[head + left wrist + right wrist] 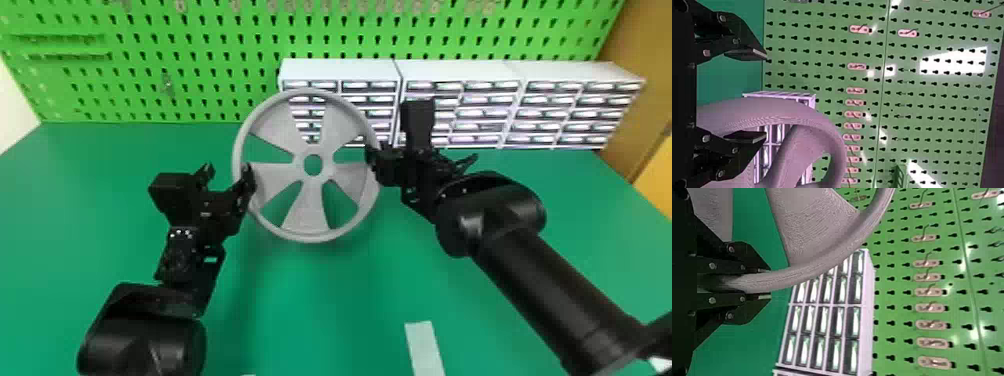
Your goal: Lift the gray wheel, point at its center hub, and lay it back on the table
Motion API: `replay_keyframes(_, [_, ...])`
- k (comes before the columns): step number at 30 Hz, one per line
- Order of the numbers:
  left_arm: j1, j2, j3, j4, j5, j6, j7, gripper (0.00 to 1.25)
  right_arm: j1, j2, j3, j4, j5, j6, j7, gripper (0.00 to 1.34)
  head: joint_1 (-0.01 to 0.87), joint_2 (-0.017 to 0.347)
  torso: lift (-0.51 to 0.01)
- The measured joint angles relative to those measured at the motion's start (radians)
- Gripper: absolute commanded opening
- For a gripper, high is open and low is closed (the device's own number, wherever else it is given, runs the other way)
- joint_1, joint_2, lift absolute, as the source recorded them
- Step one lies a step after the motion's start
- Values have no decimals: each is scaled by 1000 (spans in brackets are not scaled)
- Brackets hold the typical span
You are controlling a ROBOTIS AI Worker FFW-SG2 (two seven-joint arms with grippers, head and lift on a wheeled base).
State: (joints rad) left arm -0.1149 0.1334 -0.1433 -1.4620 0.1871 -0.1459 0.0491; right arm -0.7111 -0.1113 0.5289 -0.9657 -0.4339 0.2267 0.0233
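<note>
The gray wheel [305,207] stands raised and facing the head camera, its center hub [313,179] in full view. At its right rim my right gripper [370,156] is shut on it; the right wrist view has the rim [801,275] pinched by the right gripper [766,283]. Beside the left rim is my left gripper [227,172], open, one finger overlapping the wheel. In the left wrist view the left gripper [766,96] has its fingers wide apart, with the wheel's rim [760,107] partly between them and the lower finger in front of the wheel.
White drawer cabinets [460,70] stand along the back of the green table [320,320], behind the wheel and right arm. A green pegboard [200,65] rises behind. A pale strip [424,347] lies near the front edge.
</note>
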Motion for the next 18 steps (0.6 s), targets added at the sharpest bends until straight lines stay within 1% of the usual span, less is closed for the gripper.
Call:
replay_keyframes(2, [0, 0, -1, 0, 1, 0, 0, 655, 8, 2, 0, -13, 20, -13, -13, 35, 692, 48, -96])
replay_keyframes(5, [0, 0, -3, -8, -1, 0, 0, 646, 25, 6, -2, -43, 53, -21, -47, 26, 692, 48, -96])
replay_keyframes(8, [1, 0, -4, -16, -4, 0, 0, 644, 48, 7, 1, -91, 93, -23, -113, 26, 692, 48, -96])
replay_keyframes(10, [2, 0, -5, -19, -5, -1, 0, 644, 59, 8, 4, -114, 112, -27, -138, 26, 692, 48, -96])
replay_keyframes(14, [4, 0, -8, -23, -6, -3, 3, 646, 84, 12, 8, -140, 133, -55, -185, 26, 692, 48, -96])
replay_keyframes(18, [4, 0, -11, -25, -7, -3, 6, 646, 117, 16, 9, -166, 153, -95, -256, 26, 692, 48, -96])
